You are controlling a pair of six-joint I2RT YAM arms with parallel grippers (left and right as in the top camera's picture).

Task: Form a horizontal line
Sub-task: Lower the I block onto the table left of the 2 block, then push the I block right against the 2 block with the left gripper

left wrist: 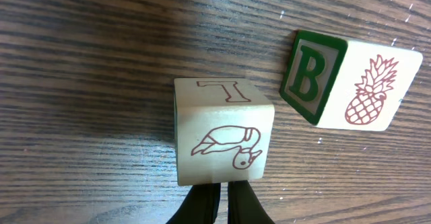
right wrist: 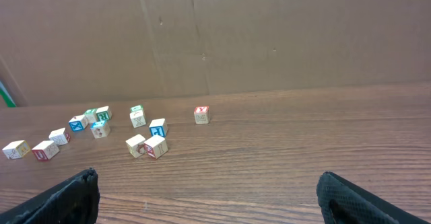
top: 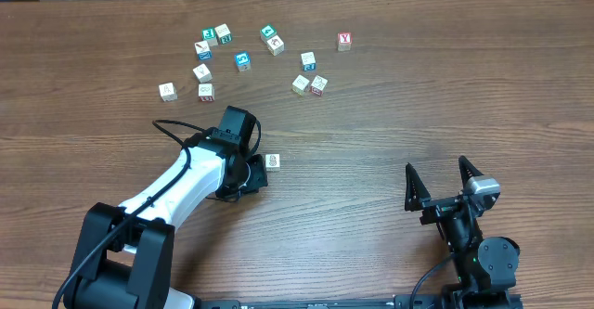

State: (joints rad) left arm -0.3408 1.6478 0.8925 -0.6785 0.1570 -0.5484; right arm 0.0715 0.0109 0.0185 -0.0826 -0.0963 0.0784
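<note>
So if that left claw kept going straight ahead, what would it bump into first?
Likely the L-and-bird block, right ahead of the shut left gripper; the B-and-pineapple block sits off to the side.

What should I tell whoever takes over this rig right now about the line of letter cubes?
Left gripper: shut, empty, tips just behind the L cube.
Right gripper: open, empty, well away from the cubes.
B cube: beside the L cube, apart and askew.
Red Y cube and the other cubes: scattered farther out.
Done: no line yet.
Left: bring cubes together into a straight, touching row.
</note>
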